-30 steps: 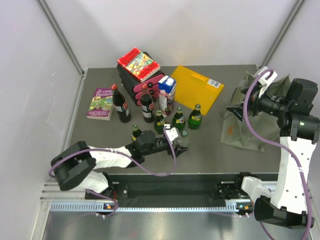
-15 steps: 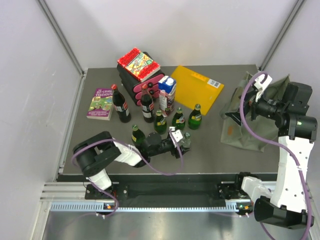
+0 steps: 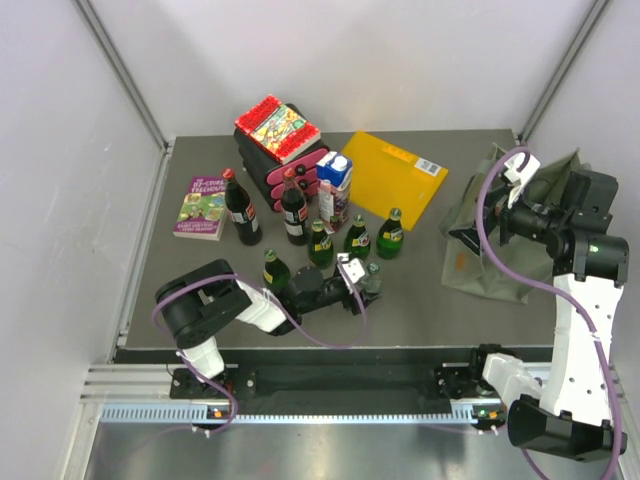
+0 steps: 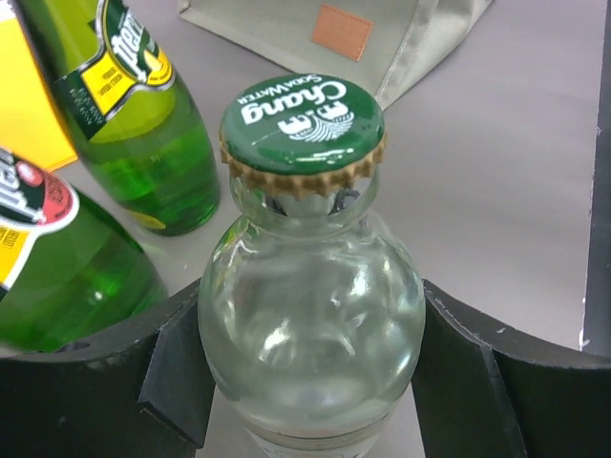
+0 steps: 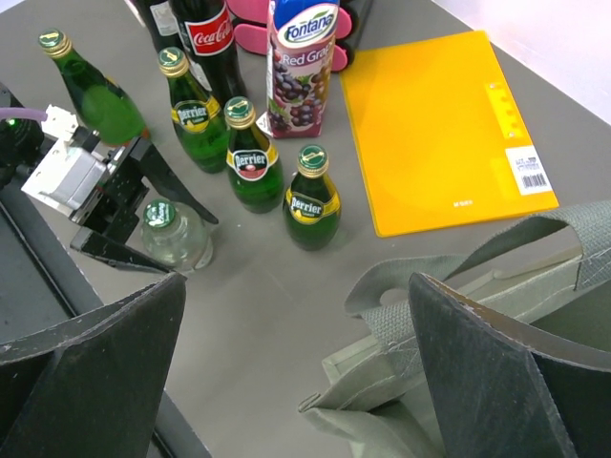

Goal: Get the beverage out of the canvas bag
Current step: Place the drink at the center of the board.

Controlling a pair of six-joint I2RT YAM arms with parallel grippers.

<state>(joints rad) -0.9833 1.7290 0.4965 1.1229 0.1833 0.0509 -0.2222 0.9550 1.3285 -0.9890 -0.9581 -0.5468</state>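
My left gripper (image 4: pixel 310 405) is pinching the bottle (image 4: pixel 310 305). On the wrist camera both black pads (image 4: pixel 181 372) press against the sides of the clear glass body, below the green Chang cap. The bottle stands upright on the table (image 3: pixel 420 300), out of the bag (image 3: pixel 500 270) and apart from it, with bare tabletop between the two. Just behind the bottle I see three Perrier bottles (image 5: pixel 250 153) in a slanting row, and beyond them a Fontana carton (image 5: pixel 301 67). The yellow folder (image 5: pixel 439 124) lies flat to the right of the carton.

My right gripper (image 5: pixel 298 315) hangs with its fingers spread wide and nothing between them. It is over the bag's left edge, looking down on a floppy handle and the folded rim. The bag lies slumped at the table's right side, near the folder's corner.
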